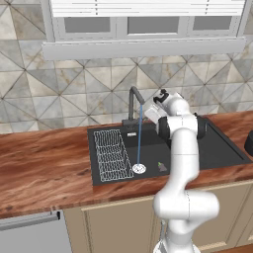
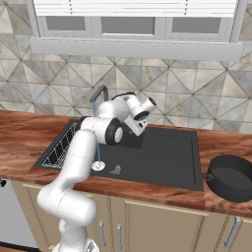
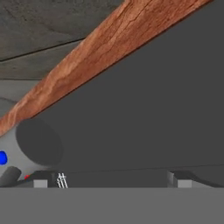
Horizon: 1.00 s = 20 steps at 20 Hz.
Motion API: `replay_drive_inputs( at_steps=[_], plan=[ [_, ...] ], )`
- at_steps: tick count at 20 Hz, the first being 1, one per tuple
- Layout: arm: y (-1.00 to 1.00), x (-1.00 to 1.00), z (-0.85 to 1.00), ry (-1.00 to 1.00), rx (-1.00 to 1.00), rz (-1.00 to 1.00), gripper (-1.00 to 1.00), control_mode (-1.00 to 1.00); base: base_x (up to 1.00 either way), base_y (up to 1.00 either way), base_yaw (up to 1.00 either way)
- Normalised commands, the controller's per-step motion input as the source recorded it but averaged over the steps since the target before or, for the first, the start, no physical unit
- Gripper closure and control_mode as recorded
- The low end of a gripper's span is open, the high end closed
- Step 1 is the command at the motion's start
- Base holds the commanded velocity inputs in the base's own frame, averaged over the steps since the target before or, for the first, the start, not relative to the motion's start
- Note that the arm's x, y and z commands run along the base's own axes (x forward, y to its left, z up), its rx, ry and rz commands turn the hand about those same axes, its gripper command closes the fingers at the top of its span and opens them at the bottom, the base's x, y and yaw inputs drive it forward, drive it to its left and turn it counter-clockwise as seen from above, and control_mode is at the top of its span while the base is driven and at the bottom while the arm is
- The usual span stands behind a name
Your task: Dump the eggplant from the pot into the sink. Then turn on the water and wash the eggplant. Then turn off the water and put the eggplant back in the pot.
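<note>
The sink [image 1: 222, 153] is set into the counter [image 1: 44, 168], below the window [image 1: 148, 20] and in front of the tiled wall [image 1: 59, 94]. The faucet [image 1: 133, 101] stands at the sink's back edge, and the water [image 1: 140, 138] falls from it onto the drain [image 1: 139, 169] in the basin. The wire rack [image 1: 109, 153] lies left of the drain; the eggplant [image 1: 161, 166] lies just right of it on the basin floor. The pot [image 2: 231, 177] sits on the counter right of the sink.
</note>
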Motion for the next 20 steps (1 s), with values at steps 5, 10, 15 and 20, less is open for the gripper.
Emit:
replay_drive_inputs(
  at_steps=[5,10,15,20],
  plan=[
    [0.12,0.00,-0.06,0.07,0.00,0.00,-1.00,-1.00,0.00,0.00,0.00],
    [0.30,0.00,0.00,0.05,0.00,0.00,-1.00,-1.00,0.00,0.00,0.00],
    [0.48,-0.02,0.00,0.02,0.00,0.00,-1.00,-1.00,0.00,0.00,0.00],
    [0.58,-0.18,0.00,0.01,0.00,0.00,-1.00,-1.00,0.00,0.00,0.00]
  ],
)
